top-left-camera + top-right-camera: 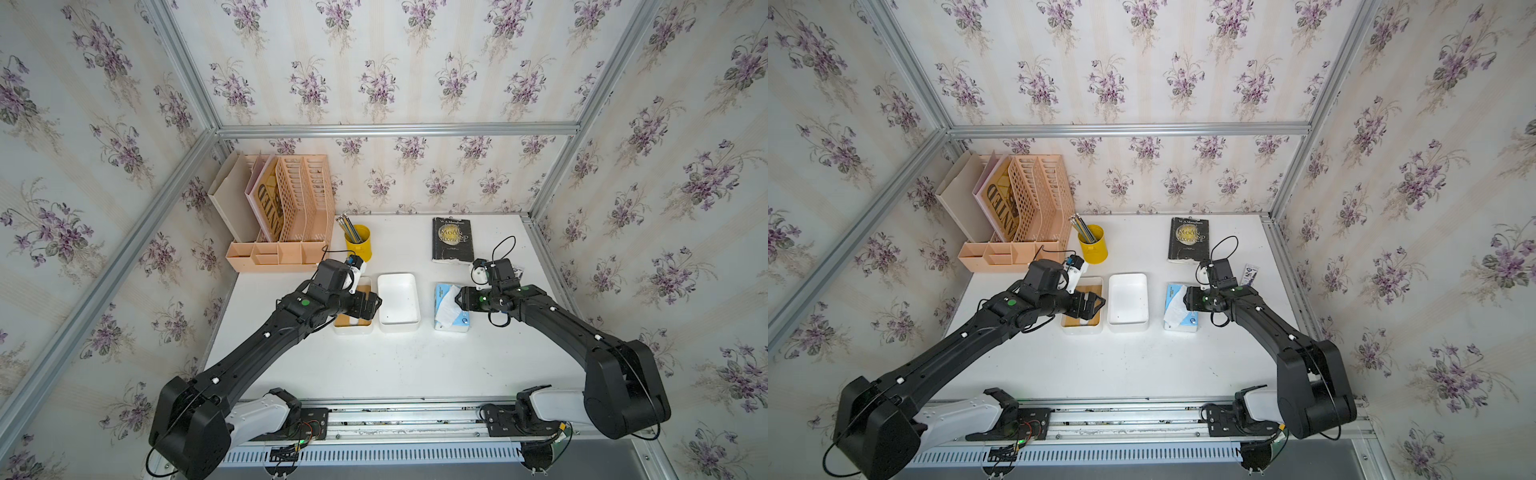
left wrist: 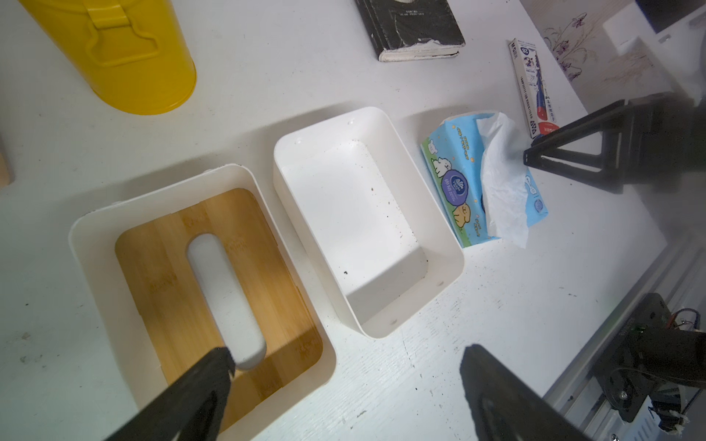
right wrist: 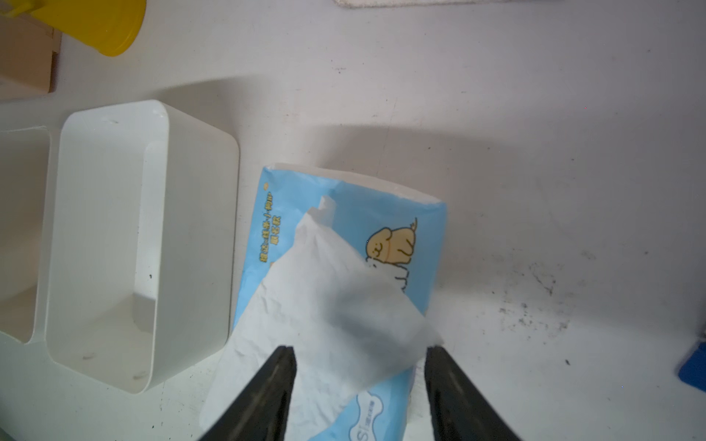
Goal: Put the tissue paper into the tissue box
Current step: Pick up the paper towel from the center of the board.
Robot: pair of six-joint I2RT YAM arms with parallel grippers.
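tissue paper (image 2: 454, 168): light blue, cartoon print | tissue box (image 2: 355, 214): white | lid (image 2: 160, 267): bamboo tan | cup (image 2: 126, 49): yellow | wallpaper (image 1: 374, 62): purple floral

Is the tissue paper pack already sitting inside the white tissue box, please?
No, the tissue paper lies on the table beside the tissue box, which stands empty.

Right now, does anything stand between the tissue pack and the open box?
Nothing visible. The tissue pack lies beside the open, empty box, only bare table between them. The lid rests on the box's other side.
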